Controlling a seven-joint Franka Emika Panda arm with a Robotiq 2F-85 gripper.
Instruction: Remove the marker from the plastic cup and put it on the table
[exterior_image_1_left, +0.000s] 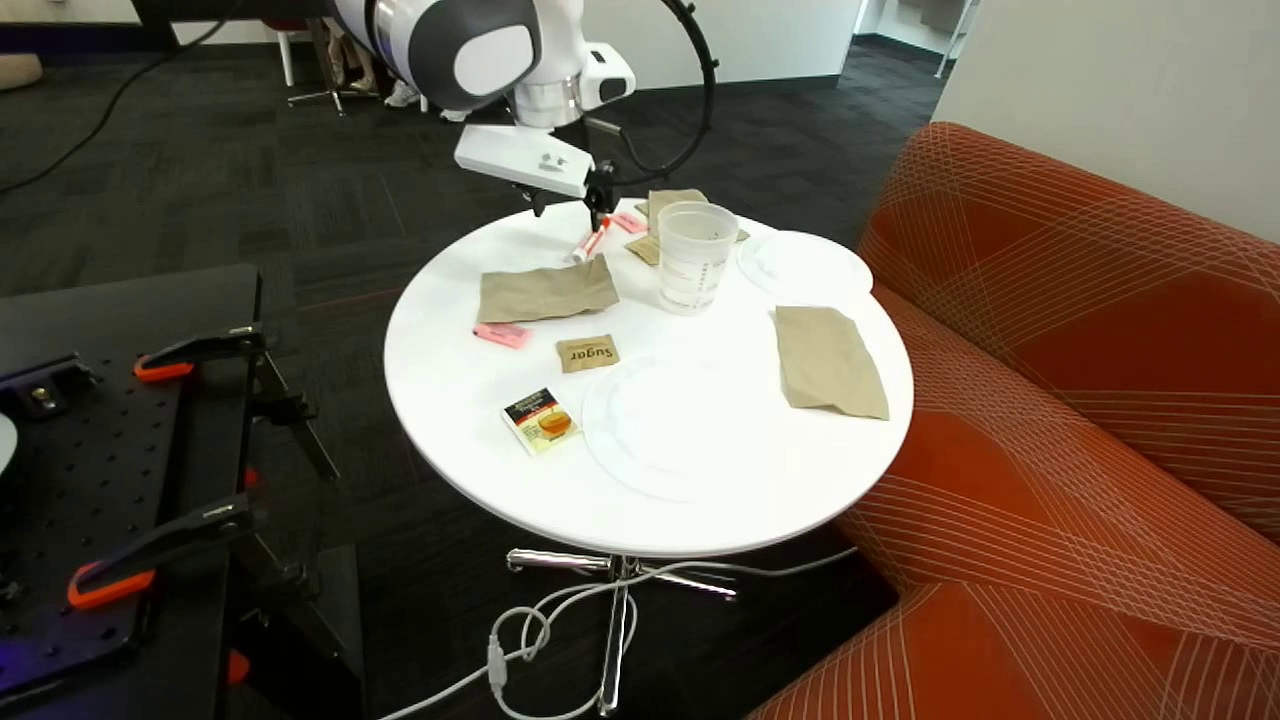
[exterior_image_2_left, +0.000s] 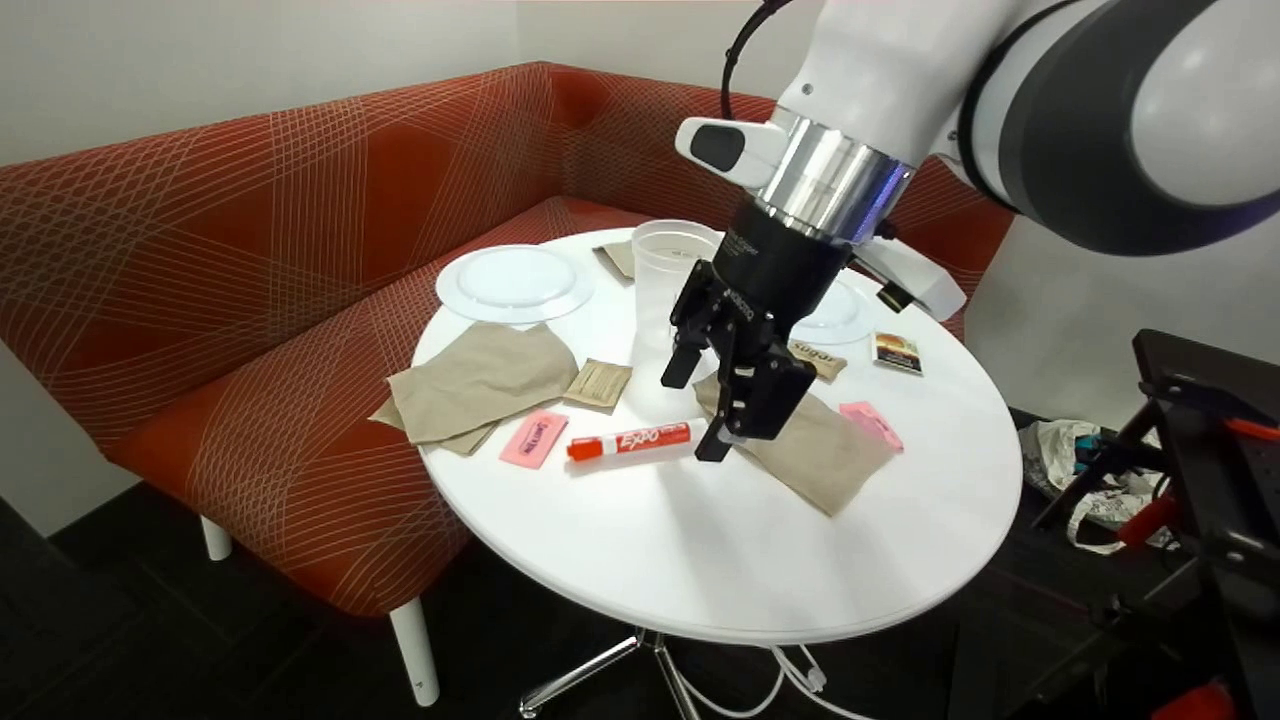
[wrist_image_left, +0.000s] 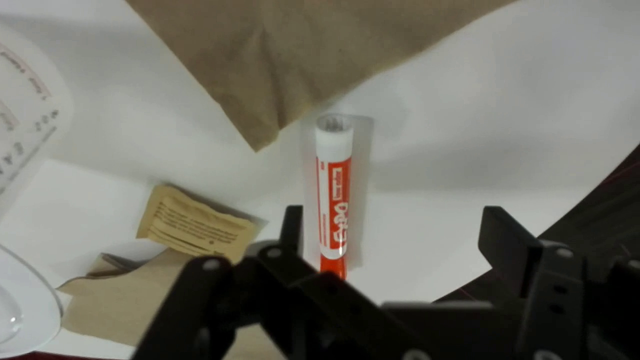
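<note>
The red and white marker lies flat on the white round table (exterior_image_1_left: 440, 370), outside the cup; the marker shows in both exterior views (exterior_image_1_left: 591, 243) (exterior_image_2_left: 638, 440) and in the wrist view (wrist_image_left: 334, 195). The clear plastic cup stands upright on the table in both exterior views (exterior_image_1_left: 690, 262) (exterior_image_2_left: 660, 295); only its side shows at the left edge of the wrist view (wrist_image_left: 20, 115). My gripper (wrist_image_left: 393, 215) is open and empty above the table, with the marker between its fingers in the picture, nearer the left finger. The gripper also shows in both exterior views (exterior_image_1_left: 567, 215) (exterior_image_2_left: 697, 412).
A brown napkin (exterior_image_1_left: 545, 293) lies beside the marker's white end. Another napkin (exterior_image_2_left: 485, 380), a tan packet (exterior_image_2_left: 598, 384) and a pink packet (exterior_image_2_left: 535, 438) lie near its red end. Clear plates (exterior_image_2_left: 515, 285) and a tea packet (exterior_image_1_left: 541, 421) are also on the table. A red sofa (exterior_image_1_left: 1050, 400) borders it.
</note>
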